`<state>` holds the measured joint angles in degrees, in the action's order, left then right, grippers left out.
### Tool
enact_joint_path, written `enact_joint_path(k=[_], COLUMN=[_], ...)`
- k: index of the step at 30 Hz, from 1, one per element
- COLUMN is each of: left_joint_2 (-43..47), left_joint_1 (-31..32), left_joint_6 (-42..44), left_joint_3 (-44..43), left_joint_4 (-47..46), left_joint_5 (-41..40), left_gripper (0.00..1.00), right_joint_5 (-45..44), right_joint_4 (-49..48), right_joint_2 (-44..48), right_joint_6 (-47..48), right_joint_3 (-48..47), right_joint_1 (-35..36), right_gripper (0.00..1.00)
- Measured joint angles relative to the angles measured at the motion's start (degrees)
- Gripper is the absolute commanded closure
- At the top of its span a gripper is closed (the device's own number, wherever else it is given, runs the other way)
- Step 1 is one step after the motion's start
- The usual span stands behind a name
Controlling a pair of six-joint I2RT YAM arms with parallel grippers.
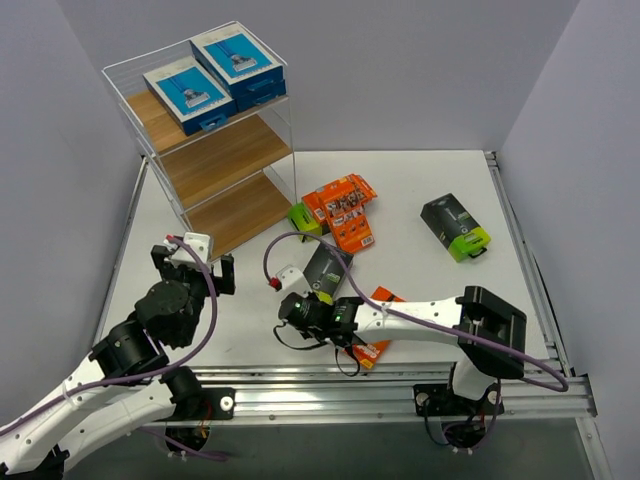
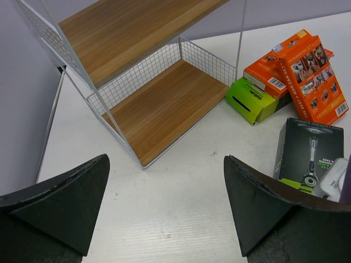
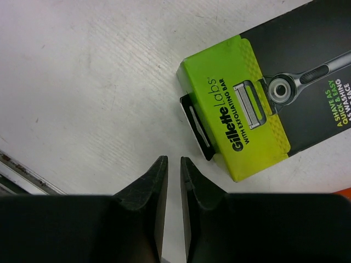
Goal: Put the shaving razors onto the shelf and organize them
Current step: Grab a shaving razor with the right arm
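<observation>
Far-left rear corner: shelf [image 1: 215,160], three tiers, lower two boards bare; open table [image 1: 420,180] before it.
Stock: three blue-and-white razor packs [image 1: 188,92] on the top tier; three black packs [image 1: 325,268] with lime-green ends and at least three orange packs [image 1: 345,210] lying centre to right. Grippers: left gripper [image 1: 193,265] spread wide, empty; right gripper [image 3: 174,160] nearly closed, empty, near a lime end.

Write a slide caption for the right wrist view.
Right gripper, jaws nearly closed and empty, poised near the hang tab of a black-and-lime razor pack lying on the white table.
</observation>
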<state>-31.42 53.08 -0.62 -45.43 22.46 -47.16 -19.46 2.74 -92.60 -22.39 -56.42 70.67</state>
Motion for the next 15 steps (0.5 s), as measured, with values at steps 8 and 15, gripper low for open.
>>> enact_joint_path(k=[8, 15], left_joint_2=[-0.2, -0.7], left_joint_1=[0.0, 0.0], left_joint_6=[0.0, 0.0], left_joint_3=[0.0, 0.0], left_joint_4=[0.0, 0.0], left_joint_5=[0.0, 0.7], left_gripper=[0.06, 0.06], right_joint_5=[-5.0, -6.7], right_joint_4=[0.0, -0.6], right_joint_2=[-1.9, -5.9], right_joint_6=[2.1, 3.4], right_joint_3=[-1.6, -3.6], right_joint_1=[1.9, 1.8], right_gripper=[0.82, 0.81])
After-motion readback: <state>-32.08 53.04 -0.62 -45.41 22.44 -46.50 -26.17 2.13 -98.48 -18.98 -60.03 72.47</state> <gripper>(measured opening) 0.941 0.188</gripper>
